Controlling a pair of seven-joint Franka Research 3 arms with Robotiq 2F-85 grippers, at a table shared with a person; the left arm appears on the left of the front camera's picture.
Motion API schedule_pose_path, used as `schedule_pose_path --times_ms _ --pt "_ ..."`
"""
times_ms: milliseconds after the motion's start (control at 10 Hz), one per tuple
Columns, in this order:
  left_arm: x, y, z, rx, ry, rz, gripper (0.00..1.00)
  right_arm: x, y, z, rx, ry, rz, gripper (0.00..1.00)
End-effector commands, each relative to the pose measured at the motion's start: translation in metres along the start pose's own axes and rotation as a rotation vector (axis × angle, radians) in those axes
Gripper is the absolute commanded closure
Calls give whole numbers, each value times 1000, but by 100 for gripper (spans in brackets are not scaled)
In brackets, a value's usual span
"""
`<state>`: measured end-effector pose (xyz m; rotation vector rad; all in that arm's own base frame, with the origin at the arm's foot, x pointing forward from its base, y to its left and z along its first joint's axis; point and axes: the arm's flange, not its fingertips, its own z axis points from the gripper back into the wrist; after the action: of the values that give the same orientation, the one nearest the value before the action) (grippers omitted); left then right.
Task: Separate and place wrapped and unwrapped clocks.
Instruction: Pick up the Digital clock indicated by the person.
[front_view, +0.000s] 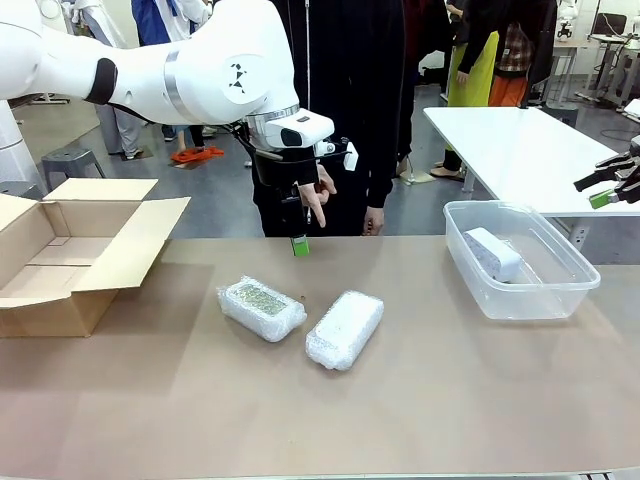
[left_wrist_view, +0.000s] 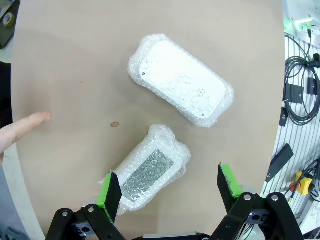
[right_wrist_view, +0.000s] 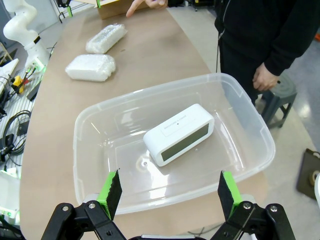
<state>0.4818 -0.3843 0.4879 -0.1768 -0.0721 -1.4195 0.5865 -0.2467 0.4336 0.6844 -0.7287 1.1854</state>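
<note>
- My left claw (left_wrist_view: 168, 187) is spread wide and holds nothing; in the front view it (front_view: 300, 243) hangs over the table (front_view: 420, 420), clear of both wrapped clocks
- The grey-faced wrapped clock (left_wrist_view: 147, 172) lies on the table under that claw, one end close by one green pad (left_wrist_view: 109, 192) and the rest slanting up into the gap between my fingers
- The white wrapped clock (left_wrist_view: 180, 80) lies just past it, farther from the claw, the two near but apart
- From the front they sit side by side, grey-faced (front_view: 262, 307) and white (front_view: 345, 328)
- My right claw (right_wrist_view: 169, 187) is also spread wide and empty, above the near rim of the tub (right_wrist_view: 250, 110)
- The bare clock (right_wrist_view: 180, 134) lies in the tub, just beyond my right fingers and about midway between them, at a slant
- From the front it (front_view: 492, 252) rests in the tub's (front_view: 560, 300) far part
- Hard to make out: the bubble wrap blurs both wrapped faces, and the print on the bare clock is too small to read
- My left fingers line up in the front view, so one pad shows there
- My right claw (front_view: 610, 190) is cut off by the front picture's edge
- A person's finger (left_wrist_view: 20, 127) comes in from the edge of my left wrist view, the hand cut off; I cannot tell if it touches the table
- The box (front_view: 70, 250) is cut by the picture's side
</note>
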Motion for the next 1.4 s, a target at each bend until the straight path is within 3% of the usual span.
schedule_pose_path --times_ms 0,100,400,1000,1300 --pt "0 0 0 0 0 0 0 0 0 -1 -3 -1 -1 0" --pt "-9 -4 -10 15 -43 58 0 0 0 -1 -3 -1 -1 0" --pt "8 -20 -30 57 -76 205 0 0 0 -1 -3 -1 -1 0" --pt "61 -52 -61 152 33 406 0 0 0 -1 -3 -1 -1 0" --pt "86 -56 -84 127 10 413 0 0 0 -1 -3 -1 -1 0"
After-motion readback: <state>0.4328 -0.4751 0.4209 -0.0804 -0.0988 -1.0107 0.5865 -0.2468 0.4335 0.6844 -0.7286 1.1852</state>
